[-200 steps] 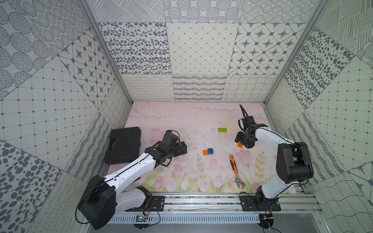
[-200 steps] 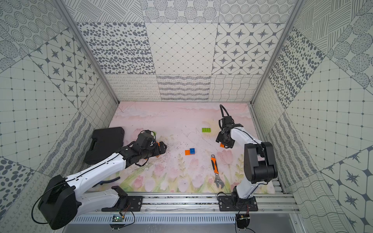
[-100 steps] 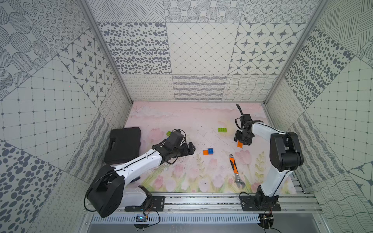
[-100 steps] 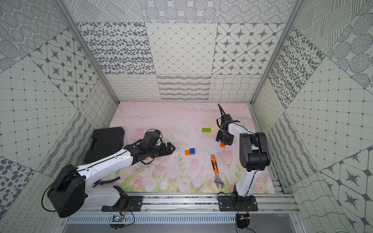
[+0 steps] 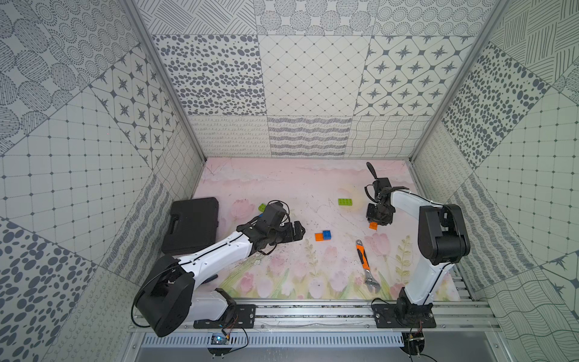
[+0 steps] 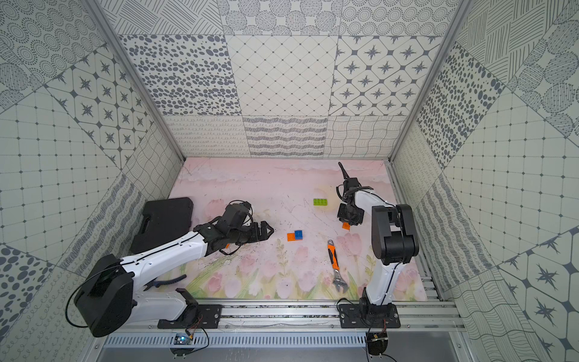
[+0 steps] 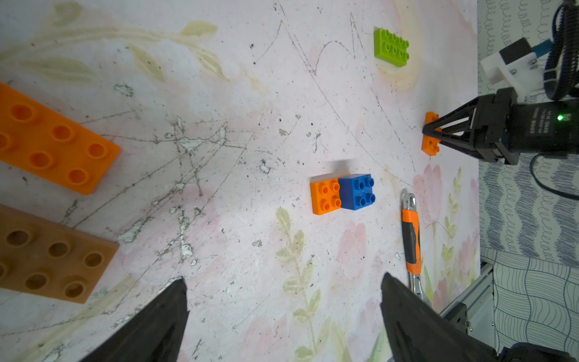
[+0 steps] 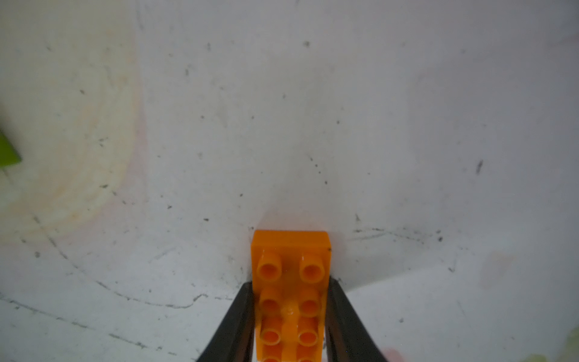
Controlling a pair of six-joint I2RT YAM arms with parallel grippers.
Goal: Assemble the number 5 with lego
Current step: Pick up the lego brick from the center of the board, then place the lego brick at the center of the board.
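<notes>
- The right hand [image 8: 289, 316] is closed on a small oblong orange studded plastic brick [image 8: 289, 282], one finger [image 8: 241, 316] on each long side; the brick rests on the pink flowered desk [image 5: 282, 188] at the far right.
- Left of it, well apart, lies an oblong lime green studded brick [image 5: 344, 201].
- Nearer the middle, a square orange brick [image 7: 325, 196] touches a square blue brick [image 7: 357, 191].
- The left hand [image 7: 282, 313] hangs wide open with nothing in it, left of that pair.
- By it lie a long orange studded plate [image 7: 53, 141] and a brown one [image 7: 47, 257].
- An orange-handled metal wrench [image 5: 362, 260] lies near right; a black plastic case [image 5: 192, 224] sits at the left.
</notes>
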